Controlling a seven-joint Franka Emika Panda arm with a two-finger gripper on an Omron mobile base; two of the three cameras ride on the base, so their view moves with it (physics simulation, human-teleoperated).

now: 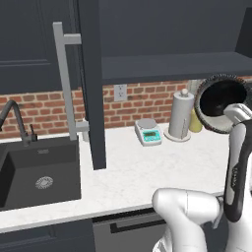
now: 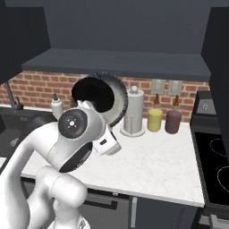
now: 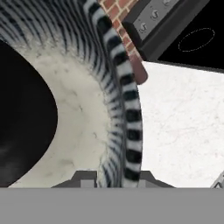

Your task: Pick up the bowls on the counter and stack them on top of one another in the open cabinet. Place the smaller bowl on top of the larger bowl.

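My gripper [image 3: 116, 177] is shut on the rim of the larger bowl [image 3: 124, 109], one finger inside it and one outside. The streaked grey bowl [image 1: 221, 103] hangs tilted on its side above the right part of the counter [image 1: 147, 167], its inside facing the cameras. It hangs just below the shelf [image 1: 172, 66] of the open cabinet. From the right, the bowl [image 2: 105, 96] shows behind my wrist, under the cabinet shelf [image 2: 120, 62]. The smaller bowl is inside the larger one.
The cabinet door [image 1: 91, 83] with its long bar handle [image 1: 64, 74] stands open to the left of the bowl. On the counter are a scale [image 1: 147, 132], a paper towel roll [image 2: 134, 112] and two bottles [image 2: 155, 118]. A black sink [image 1: 39, 172] lies left, a stove [image 2: 214, 156] right.
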